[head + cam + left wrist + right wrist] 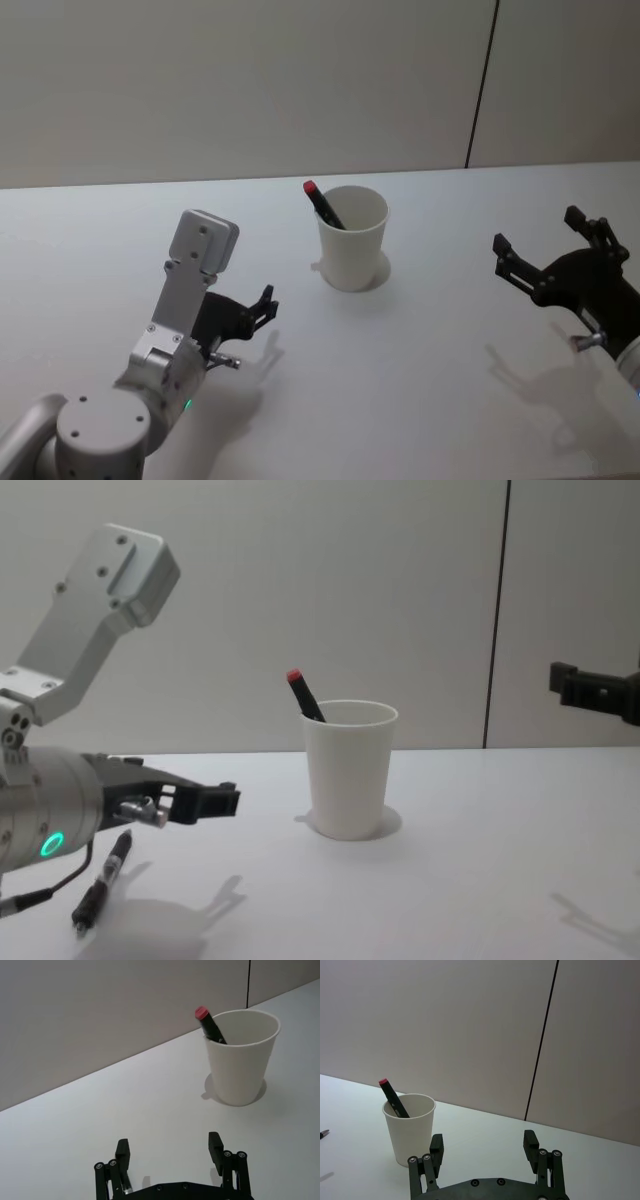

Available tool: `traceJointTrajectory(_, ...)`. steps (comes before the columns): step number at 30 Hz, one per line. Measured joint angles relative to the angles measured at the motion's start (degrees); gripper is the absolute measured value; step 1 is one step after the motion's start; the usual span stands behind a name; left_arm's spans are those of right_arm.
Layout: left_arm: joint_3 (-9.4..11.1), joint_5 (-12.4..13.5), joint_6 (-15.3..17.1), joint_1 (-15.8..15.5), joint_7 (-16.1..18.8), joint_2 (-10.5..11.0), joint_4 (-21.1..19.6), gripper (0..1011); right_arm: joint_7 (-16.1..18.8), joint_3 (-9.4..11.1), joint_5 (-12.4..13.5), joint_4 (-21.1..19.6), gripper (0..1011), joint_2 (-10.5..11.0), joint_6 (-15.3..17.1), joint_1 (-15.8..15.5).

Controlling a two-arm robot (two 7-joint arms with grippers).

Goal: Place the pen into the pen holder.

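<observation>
The pen holder (352,245) is a plain white paper cup standing upright at the middle of the white table. A marker (322,203), black with a red end, leans inside it, its red end poking above the rim on the cup's left side. The left wrist view shows the marker (210,1025) in the pen holder (240,1060) beyond my left gripper (169,1147). My left gripper (262,305) hovers open and empty to the cup's left and nearer to me. My right gripper (537,230) hangs open and empty well to the right, seen open again (483,1141) with the cup (410,1130) ahead.
The thin black pen with a metal tip lies under my left arm, on the table (420,380). A pale wall with a dark vertical seam (480,90) rises behind the table's far edge.
</observation>
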Motion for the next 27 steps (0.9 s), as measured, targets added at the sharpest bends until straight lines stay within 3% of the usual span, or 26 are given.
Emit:
traceJointTrajectory(14, -2.2, -5.1, 9.9, 0.7, 6.6, -0.8, -1.7, 1004, 0.0, 0.0, 0.0, 0.0, 1001, 0.0, 0.0, 0.0)
traceJointTrajectory(27, -4.1, -8.8, 14.9, 1.8, 11.1, -1.3, -2.2, 1004, 0.0, 0.0, 0.0, 0.0, 1001, 0.0, 0.0, 0.0)
